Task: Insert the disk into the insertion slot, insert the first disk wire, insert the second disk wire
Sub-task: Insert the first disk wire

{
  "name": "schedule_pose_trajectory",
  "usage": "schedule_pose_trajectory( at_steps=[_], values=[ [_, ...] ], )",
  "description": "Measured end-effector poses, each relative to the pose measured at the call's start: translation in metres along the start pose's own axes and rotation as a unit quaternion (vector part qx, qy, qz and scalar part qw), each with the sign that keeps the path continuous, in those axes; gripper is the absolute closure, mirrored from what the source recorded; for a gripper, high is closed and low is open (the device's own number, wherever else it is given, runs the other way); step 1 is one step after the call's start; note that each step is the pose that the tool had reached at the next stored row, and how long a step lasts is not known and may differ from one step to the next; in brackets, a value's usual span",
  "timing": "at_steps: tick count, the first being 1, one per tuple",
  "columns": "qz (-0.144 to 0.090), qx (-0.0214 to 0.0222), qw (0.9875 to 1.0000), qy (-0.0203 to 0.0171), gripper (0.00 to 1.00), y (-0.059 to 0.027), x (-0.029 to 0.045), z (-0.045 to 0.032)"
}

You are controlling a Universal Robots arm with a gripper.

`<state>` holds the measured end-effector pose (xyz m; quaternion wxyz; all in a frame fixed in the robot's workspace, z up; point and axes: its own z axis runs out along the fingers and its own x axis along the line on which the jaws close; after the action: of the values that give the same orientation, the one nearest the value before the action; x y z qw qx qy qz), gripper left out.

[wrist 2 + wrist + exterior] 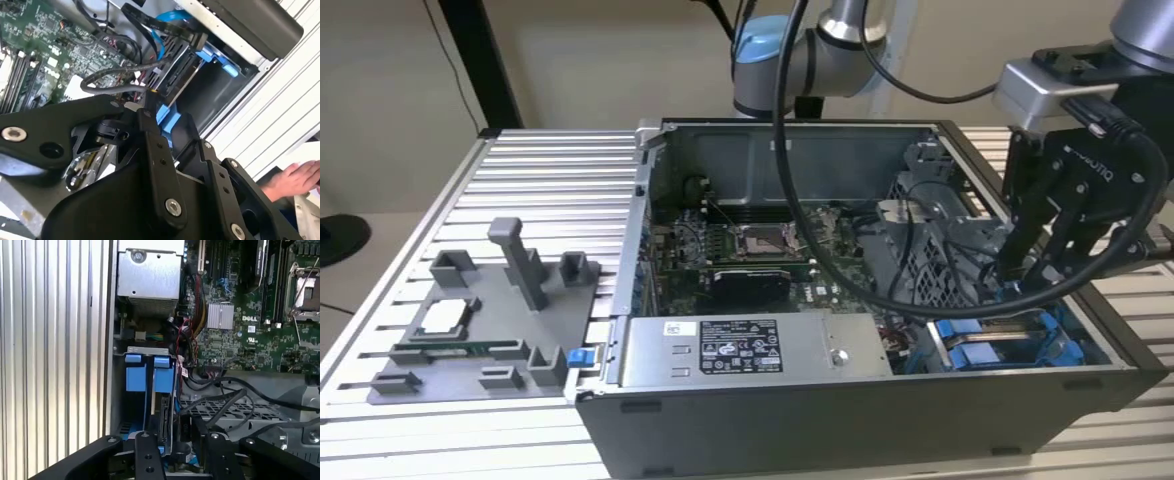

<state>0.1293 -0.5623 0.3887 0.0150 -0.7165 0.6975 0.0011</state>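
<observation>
The black end effector (pixel 1025 272) hangs inside the open dark-grey computer case (pixel 854 420), just over the narrow grey metal insertion slot with blue plastic rails (pixel 137 380); the flat silver-grey disk (pixel 166 420) stands edge-on in that slot; the end effector is open.

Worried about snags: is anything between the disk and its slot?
Nothing visible does. The disk stands edge-on at the blue-railed slot; black cables lie beside it, not across the opening.
</observation>
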Motion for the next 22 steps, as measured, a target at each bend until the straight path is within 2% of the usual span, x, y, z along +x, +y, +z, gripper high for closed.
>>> schedule_pose_trajectory(
  at_steps=[6, 9, 12, 22],
  values=[
    [0.0, 0.0014, 1.0, 0.0009, 0.0, 0.0, 0.0, 0.0003],
    [0.0, 0.0024, 1.0, 0.005, 0.0, 0.0001, 0.0, 0.0007],
    [0.0, 0.0056, 1.0, 0.0081, 0.0, 0.0002, 0.0001, 0.0016],
    [0.012, 0.0108, 0.9998, 0.0087, 0.0, 0.0052, -0.0006, 0.0024]
  ],
)
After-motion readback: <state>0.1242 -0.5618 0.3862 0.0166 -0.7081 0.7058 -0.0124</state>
